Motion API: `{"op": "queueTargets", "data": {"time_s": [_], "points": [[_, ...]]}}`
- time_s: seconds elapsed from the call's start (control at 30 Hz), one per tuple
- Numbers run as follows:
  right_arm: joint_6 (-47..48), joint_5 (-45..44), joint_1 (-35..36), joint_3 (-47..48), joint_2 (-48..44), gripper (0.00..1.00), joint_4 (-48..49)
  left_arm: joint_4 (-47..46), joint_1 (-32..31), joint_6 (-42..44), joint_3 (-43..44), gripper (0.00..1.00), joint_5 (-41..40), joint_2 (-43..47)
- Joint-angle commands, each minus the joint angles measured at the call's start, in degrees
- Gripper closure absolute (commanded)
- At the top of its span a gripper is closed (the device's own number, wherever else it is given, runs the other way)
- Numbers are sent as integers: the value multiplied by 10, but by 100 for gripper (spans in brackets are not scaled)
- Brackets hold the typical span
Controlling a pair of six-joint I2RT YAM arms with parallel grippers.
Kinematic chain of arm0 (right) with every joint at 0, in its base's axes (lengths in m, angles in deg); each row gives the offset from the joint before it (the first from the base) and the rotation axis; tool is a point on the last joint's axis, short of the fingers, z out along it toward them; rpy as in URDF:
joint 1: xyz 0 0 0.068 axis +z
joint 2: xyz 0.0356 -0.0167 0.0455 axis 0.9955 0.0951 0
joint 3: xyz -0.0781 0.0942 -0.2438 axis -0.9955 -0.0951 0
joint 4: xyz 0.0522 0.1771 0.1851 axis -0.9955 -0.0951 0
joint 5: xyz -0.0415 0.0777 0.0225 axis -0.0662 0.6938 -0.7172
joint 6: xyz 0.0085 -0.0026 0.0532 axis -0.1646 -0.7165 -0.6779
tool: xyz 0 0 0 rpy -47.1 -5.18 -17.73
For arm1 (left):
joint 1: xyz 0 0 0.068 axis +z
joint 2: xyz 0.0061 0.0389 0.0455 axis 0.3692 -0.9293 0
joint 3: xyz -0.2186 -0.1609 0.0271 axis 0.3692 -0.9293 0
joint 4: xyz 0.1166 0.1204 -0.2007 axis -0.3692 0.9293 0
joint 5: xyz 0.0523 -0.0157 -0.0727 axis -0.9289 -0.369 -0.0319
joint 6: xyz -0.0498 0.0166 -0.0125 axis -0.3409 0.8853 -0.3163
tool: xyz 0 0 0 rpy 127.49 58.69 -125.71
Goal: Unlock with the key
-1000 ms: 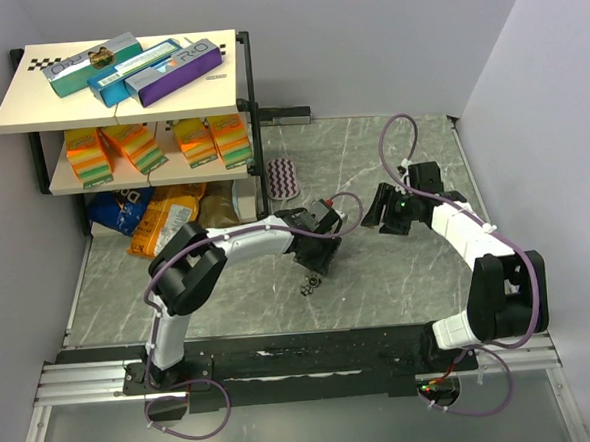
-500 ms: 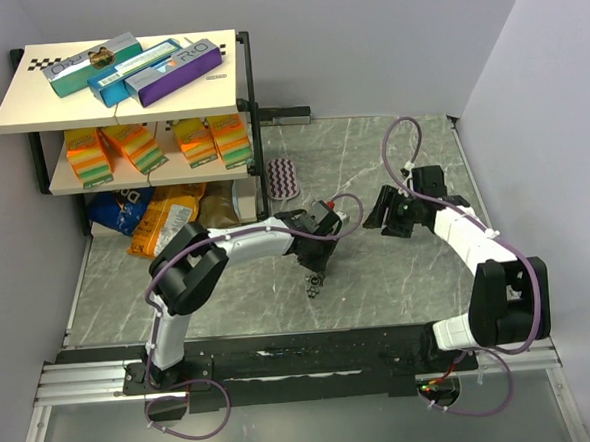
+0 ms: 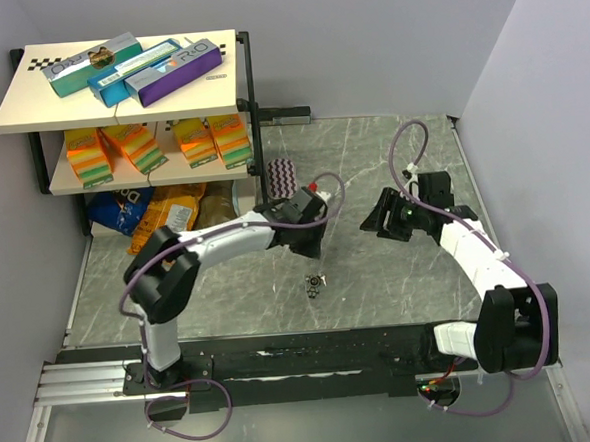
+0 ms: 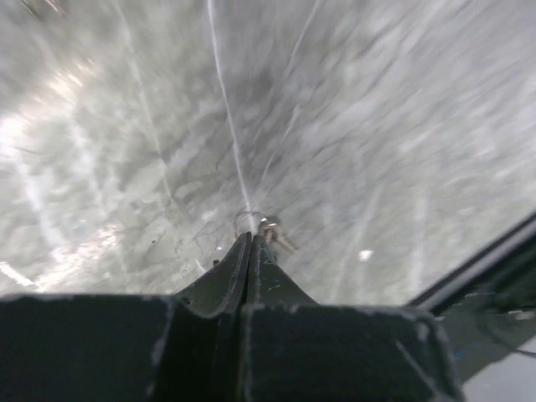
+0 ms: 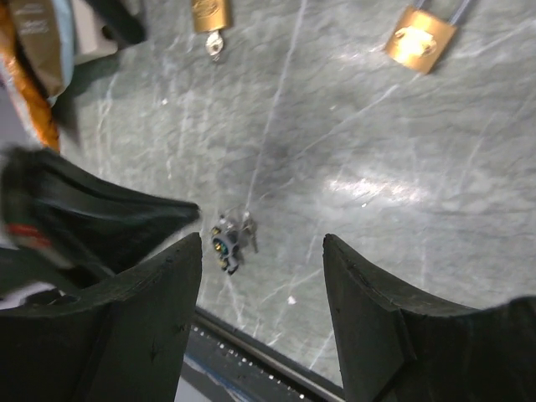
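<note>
Since the key (image 5: 230,239) lies flat on the counter (image 3: 399,285), just past our left end effector (image 4: 249,239), which is pinched shut seemingly on nothing, we judge our right end effector (image 5: 261,243), jaws wide, hovers ready to help.

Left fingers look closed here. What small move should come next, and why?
Probably open the left fingers and lower them around the key: they are shut with nothing visibly between them, while the key seems to lie on the table just beyond their tips.
</note>
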Motion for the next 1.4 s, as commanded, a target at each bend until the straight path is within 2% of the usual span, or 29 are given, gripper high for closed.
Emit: {"op": "queueTargets", "data": {"time_s": [0.0,0.1,0.23,0.27,0.3,0.37,0.4,0.6,0.7,0.83,1.13,1.23,1.27,1.37], "points": [[-2,51,-3,-14,-32,34,27,-63,18,-30,-14,99,9,84],[8,48,-2,-23,-26,34,23,-69,29,-28,-27,99,29,88],[2,44,6,-17,-14,34,20,-20,32,-23,-17,96,22,59],[-4,48,11,-18,-6,34,26,-17,32,-22,-23,91,25,58],[-9,52,19,-20,-2,34,32,-20,32,-21,-29,75,32,60],[-22,47,45,-23,10,34,41,-23,32,-21,-43,60,43,70],[-31,46,51,-26,14,35,45,-18,32,-23,-46,49,40,72],[-35,34,56,-34,19,35,48,29,29,-46,-56,26,37,57],[-37,28,57,-37,13,35,49,39,27,-45,-62,21,61,41],[-35,19,57,-35,4,35,42,60,18,-39,-42,23,76,4],[-33,3,56,-26,-26,34,33,81,3,-20,-14,39,108,-41],[-34,4,55,-25,-30,34,31,72,2,-10,-11,54,143,-55],[-35,5,56,-22,-31,34,31,76,1,-8,-8,70,145,-63],[-44,10,55,-11,-34,34,13,86,1,-7,1,98,134,-61]]}}
